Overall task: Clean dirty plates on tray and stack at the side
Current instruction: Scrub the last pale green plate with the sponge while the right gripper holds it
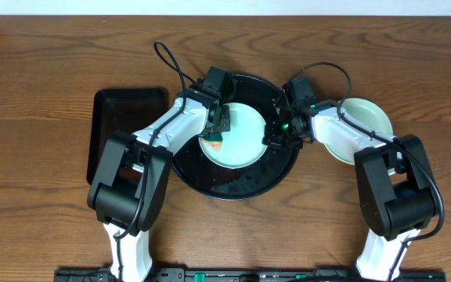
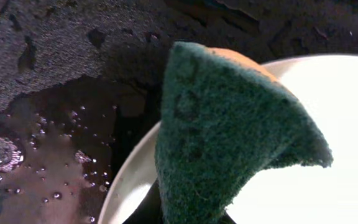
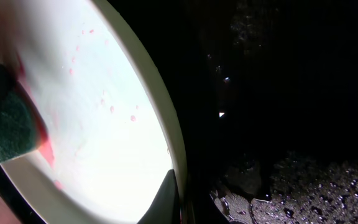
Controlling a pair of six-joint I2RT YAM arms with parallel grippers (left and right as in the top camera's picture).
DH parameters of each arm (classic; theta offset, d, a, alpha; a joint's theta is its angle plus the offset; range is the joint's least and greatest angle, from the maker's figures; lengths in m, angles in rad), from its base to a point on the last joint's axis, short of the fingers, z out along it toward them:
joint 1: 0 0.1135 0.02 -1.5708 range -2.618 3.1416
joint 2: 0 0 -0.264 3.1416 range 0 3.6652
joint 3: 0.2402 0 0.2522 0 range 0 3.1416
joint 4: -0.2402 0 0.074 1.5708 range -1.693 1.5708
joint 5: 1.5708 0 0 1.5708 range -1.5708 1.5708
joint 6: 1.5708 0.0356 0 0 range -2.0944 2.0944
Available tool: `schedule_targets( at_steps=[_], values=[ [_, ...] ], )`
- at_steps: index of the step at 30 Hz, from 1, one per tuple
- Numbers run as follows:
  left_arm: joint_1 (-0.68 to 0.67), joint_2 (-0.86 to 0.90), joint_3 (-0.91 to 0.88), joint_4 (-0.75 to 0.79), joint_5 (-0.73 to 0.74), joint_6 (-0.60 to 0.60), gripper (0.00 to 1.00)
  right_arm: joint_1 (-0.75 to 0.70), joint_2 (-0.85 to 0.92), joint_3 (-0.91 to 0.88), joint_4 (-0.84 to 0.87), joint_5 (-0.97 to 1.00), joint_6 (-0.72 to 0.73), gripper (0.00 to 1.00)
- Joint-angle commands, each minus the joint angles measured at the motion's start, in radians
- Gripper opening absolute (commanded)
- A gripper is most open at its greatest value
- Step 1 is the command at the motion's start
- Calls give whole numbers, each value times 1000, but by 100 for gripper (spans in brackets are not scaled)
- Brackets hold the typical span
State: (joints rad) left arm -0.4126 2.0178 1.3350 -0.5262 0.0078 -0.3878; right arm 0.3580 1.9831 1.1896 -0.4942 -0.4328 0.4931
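Pale blue-green round plate (image 1: 245, 139) lies centred in the round glossy black tray (image 1: 237, 186); left gripper (image 1: 220, 128) clenches a green-and-orange scouring sponge (image 2: 229, 143) at its nine o'clock, right gripper (image 1: 276, 133) pinches its three o'clock rim.

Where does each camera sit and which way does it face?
Overhead: fixed above the table, looking straight down on the round tray; both arms show.
Left wrist: on the left arm, facing down past the sponge in the left gripper onto the plate rim; two dark fingertips show.
Right wrist: on the right arm, low beside the plate's rim; two dark fingers show.
Shared: both wrist views show the sponge and plate.
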Motion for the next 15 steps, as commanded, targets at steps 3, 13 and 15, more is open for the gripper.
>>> schedule_targets(
  at_steps=[3, 13, 15],
  values=[
    [27, 17, -5, -103, 159, 117, 8, 43, 32, -20, -3, 39, -18, 1],
    [27, 17, -5, -114, 403, 331, 7, 43, 32, -20, -3, 40, -9, 1],
    [27, 17, -5, -72, 403, 331, 7, 43, 32, -20, -3, 40, -8, 1]
  ],
)
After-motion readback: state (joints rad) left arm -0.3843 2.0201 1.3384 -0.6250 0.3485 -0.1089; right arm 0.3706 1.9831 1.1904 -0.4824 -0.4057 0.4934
